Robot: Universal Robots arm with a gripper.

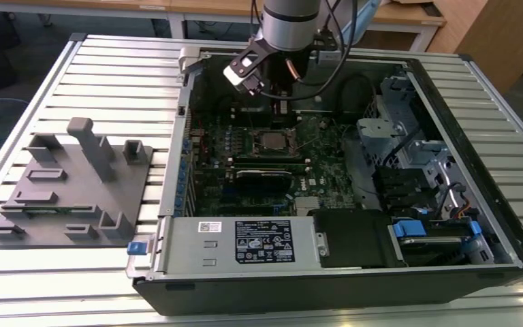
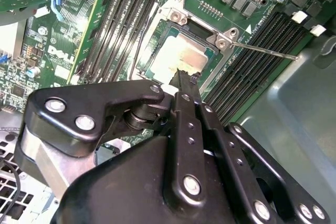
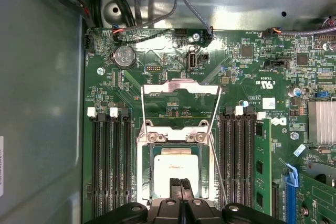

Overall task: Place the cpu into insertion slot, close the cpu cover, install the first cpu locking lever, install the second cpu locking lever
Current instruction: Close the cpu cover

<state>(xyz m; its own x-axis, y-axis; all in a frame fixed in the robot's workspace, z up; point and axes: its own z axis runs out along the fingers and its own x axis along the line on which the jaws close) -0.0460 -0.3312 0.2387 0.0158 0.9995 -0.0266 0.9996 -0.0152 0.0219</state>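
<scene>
The cpu (image 3: pixel 176 165), a small square chip with a silvery top, lies in the insertion slot (image 3: pixel 143 166) on the green motherboard; it also shows in the second wrist view (image 2: pixel 178 56) and the exterior view (image 1: pixel 271 141). The cpu cover (image 3: pixel 181 84), a thin silver frame, stands swung open past the slot's hinge side. A thin locking lever (image 3: pixel 217 169) sticks out unlatched beside the slot, seen too as a rod (image 2: pixel 262 50). My gripper (image 3: pixel 181 183) hangs just over the cpu's edge with its fingers together and nothing held. Whether it touches the chip I cannot tell.
Long black memory slots (image 3: pixel 110 166) flank the socket on both sides. The case walls (image 1: pixel 182 136), drive cages (image 1: pixel 407 136) and power supply (image 1: pixel 243 242) hem in the board. A grey fixture (image 1: pixel 71 184) sits on the slatted table at the exterior view's left.
</scene>
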